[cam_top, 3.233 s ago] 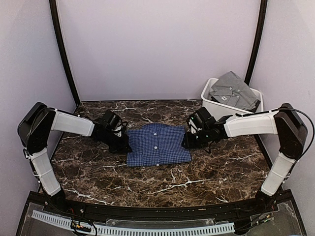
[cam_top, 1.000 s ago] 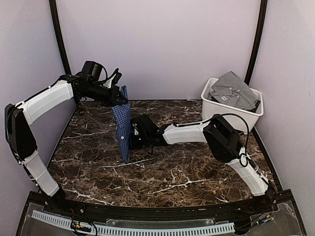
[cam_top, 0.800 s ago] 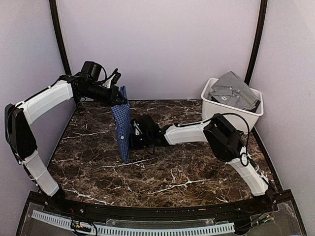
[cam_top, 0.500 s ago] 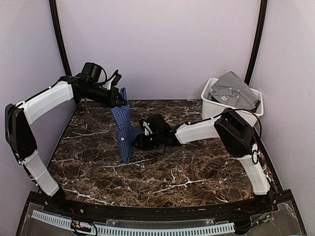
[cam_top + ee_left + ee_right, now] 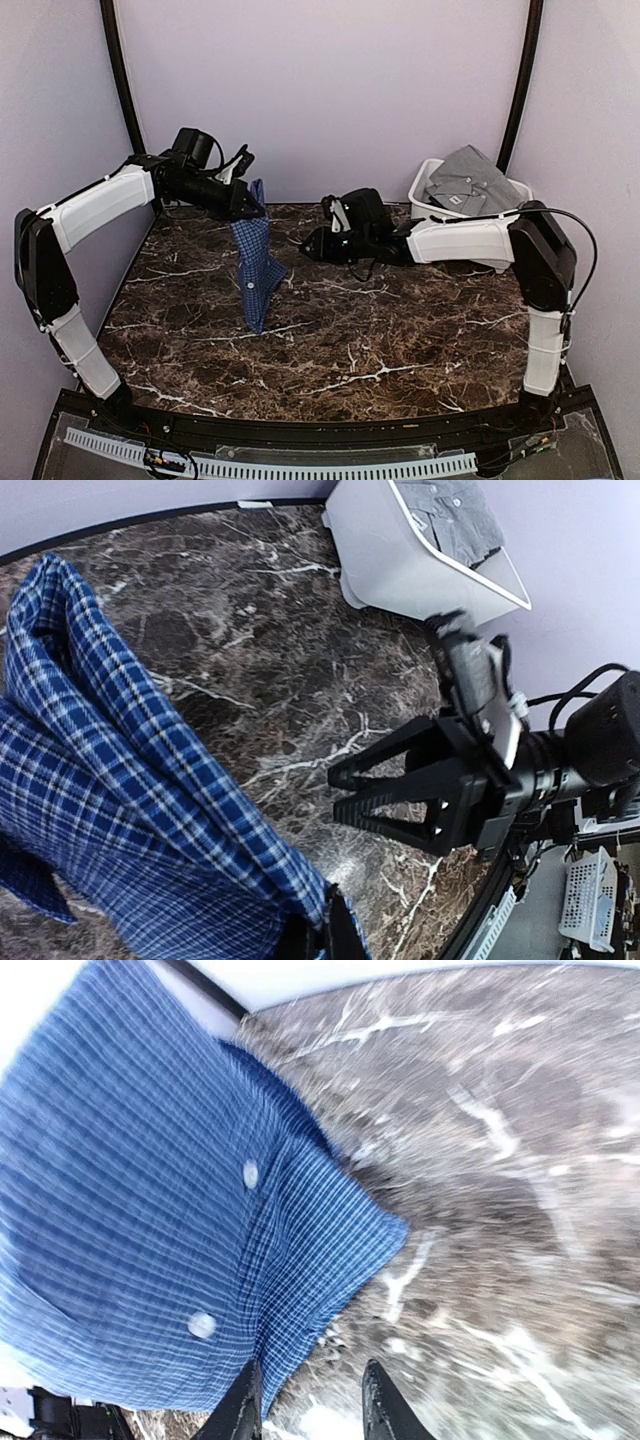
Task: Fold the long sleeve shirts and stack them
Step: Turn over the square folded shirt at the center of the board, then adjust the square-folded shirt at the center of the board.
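Pale lilac walls close in a dark brown marble worktop (image 5: 400, 330) veined with white. At the far left, the left gripper (image 5: 247, 207) is held high above the surface, its jaws pressed together on a bunched fold near the top edge of the navy check shirt (image 5: 258, 265). The left wrist view shows the blue checked cloth gathered into that pinch at the bottom of the picture. From there the shirt hangs down in a narrow, twisted drape, one white button showing on its front, and its lowest tip seems to touch the worktop left of centre. The right gripper (image 5: 306, 246) sits to the right of the hanging cloth, well above the far middle of the worktop, pointing left toward the shirt but apart from it. Its jaws are partly open with nothing between them; the right wrist view shows only marble in the gap, with the shirt's lower corner just beyond the fingertips. At the far right corner stands a white bin (image 5: 422, 187), and the grey shirt (image 5: 475, 180) lies piled inside it, rising above the rim.
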Controlling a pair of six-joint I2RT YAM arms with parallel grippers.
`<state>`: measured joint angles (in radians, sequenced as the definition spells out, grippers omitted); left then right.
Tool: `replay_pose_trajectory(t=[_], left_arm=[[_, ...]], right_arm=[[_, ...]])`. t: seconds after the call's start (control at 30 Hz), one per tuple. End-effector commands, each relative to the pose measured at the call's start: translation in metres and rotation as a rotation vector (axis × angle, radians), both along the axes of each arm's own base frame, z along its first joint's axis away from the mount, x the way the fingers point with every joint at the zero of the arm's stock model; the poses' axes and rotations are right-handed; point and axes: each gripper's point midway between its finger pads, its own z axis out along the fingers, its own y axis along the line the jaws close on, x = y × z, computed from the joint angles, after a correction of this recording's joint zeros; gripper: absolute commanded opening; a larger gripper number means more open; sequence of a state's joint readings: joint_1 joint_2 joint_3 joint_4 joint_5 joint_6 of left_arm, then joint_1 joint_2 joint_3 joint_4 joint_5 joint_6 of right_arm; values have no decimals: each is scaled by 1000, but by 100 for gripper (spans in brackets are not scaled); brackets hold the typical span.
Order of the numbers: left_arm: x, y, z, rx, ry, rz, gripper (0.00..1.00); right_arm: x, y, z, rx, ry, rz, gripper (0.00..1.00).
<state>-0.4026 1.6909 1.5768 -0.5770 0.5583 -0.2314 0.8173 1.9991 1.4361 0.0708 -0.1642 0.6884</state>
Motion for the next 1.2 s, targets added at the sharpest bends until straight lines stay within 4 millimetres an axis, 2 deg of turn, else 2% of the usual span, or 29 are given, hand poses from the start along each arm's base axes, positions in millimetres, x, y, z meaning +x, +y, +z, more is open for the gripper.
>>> replay_pose_trajectory(t=[0.0, 0.03, 0.07, 0.1, 0.13, 0.17, 0.2, 0.23, 0.3, 0.37, 0.4, 0.47, 0.6, 0.63, 0.67, 0.7, 0.73, 0.77, 0.8, 0.83, 0.87, 0.93, 1.07, 1.17], left_arm=[[-27, -75, -6, -26, 29, -133, 0], [-31, -89, -12, -23, 42, -151, 0], [-42, -119, -27, -15, 76, -182, 0], [-44, -136, -24, -23, 80, -177, 0], [-58, -164, -52, 12, 127, -219, 0], [-55, -182, -47, 11, 107, -206, 5], [-70, -206, -72, 51, 139, -239, 13], [-75, -228, -76, 59, 128, -249, 30], [-77, -245, -70, 44, 120, -241, 45], [-71, -248, -56, 25, 86, -214, 55], [-69, -246, -52, 29, 73, -203, 61], [-62, -237, -43, 41, 41, -170, 64], [-45, -197, -40, 62, 33, -66, 64], [-39, -178, -44, 71, 28, -28, 64], [-35, -168, -46, 73, 29, -9, 64], [-28, -146, -53, 78, 44, 29, 64], [-25, -135, -58, 84, 54, 48, 64], [-19, -110, -70, 103, 72, 88, 64], [-21, -96, -88, 134, 102, 99, 64], [-12, -78, -85, 124, 99, 131, 64], [-10, -60, -93, 130, 115, 148, 64], [-7, -38, -105, 143, 138, 163, 65], [-10, -18, -131, 129, 212, 133, 68], [-18, -17, -149, 125, 271, 98, 69]], right_arm=[[13, -65, 34, -57, -59, -140, 31], [12, -82, 38, -69, -62, -170, 32], [11, -100, 43, -76, -66, -203, 33], [9, -119, 45, -86, -64, -235, 34], [6, -135, 47, -94, -64, -262, 36], [3, -154, 47, -114, -68, -300, 37], [-2, -173, 51, -128, -77, -337, 40], [-7, -185, 49, -142, -74, -352, 43], [-19, -200, 39, -173, -54, -356, 49], [-30, -206, 25, -202, -23, -339, 54], [-35, -207, 19, -209, -7, -329, 56], [-42, -207, 6, -214, 17, -312, 60], [-51, -207, -24, -268, 70, -290, 64], [-52, -206, -28, -282, 77, -286, 64], [-54, -205, -33, -301, 83, -283, 64], [-55, -204, -38, -320, 88, -280, 65], [-57, -203, -43, -340, 95, -278, 66], [-58, -203, -49, -362, 104, -277, 67], [-58, -202, -54, -378, 112, -274, 68], [-60, -201, -62, -401, 123, -271, 68], [-61, -200, -67, -415, 129, -270, 69], [-62, -199, -76, -440, 143, -271, 70], [-61, -200, -91, -480, 165, -283, 71], [-61, -198, -104, -504, 183, -280, 71]])
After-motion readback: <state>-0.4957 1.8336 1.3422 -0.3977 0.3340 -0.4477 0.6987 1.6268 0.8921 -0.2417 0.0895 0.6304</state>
